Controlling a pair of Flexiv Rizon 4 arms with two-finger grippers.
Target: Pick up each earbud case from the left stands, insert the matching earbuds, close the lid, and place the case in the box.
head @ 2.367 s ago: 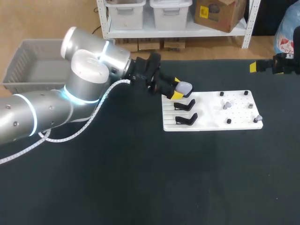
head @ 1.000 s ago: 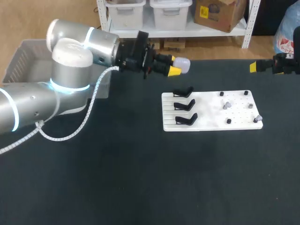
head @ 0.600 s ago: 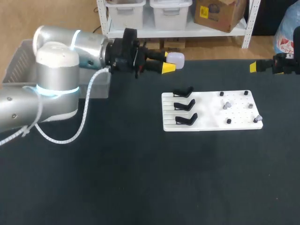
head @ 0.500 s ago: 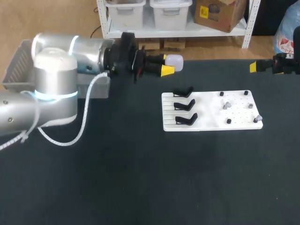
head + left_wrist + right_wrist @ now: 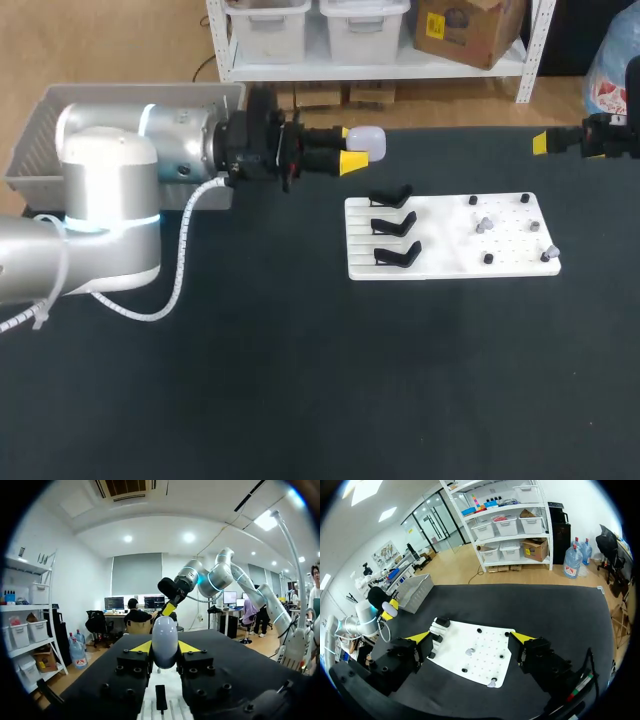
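White case [image 5: 367,141] in left end effector [image 5: 350,147]

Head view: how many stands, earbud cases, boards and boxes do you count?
Black stands: 3
Earbud case: 1, held in the left gripper
White board: 1
Grey box: 1
Total: 6

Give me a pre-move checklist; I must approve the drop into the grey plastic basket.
1. Left gripper shut on the white oval earbud case: ok.
2. Case clear of the three black stands: ok.
3. Case over the grey plastic basket: not ok, beside it.
4. Earbuds inside case: cannot tell; small grey pieces lie on the white pegboard.
5. Right gripper open, far from the left arm: ok.
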